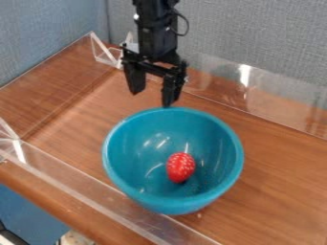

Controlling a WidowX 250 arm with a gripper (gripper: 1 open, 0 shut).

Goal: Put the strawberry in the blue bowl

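The strawberry [182, 166] lies inside the blue bowl [128, 144], near the bottom and a little right of centre, its red side up. The bowl stands on the wooden table toward the front. My gripper [152, 84] hangs pointing down just behind the bowl's far rim, apart from it. Its two dark fingers [170, 92] stand spread wide with nothing between them.
Clear plastic walls [262, 81] run along the back, left and front edges of the wooden table [57, 91]. A grey-blue fabric panel stands behind.
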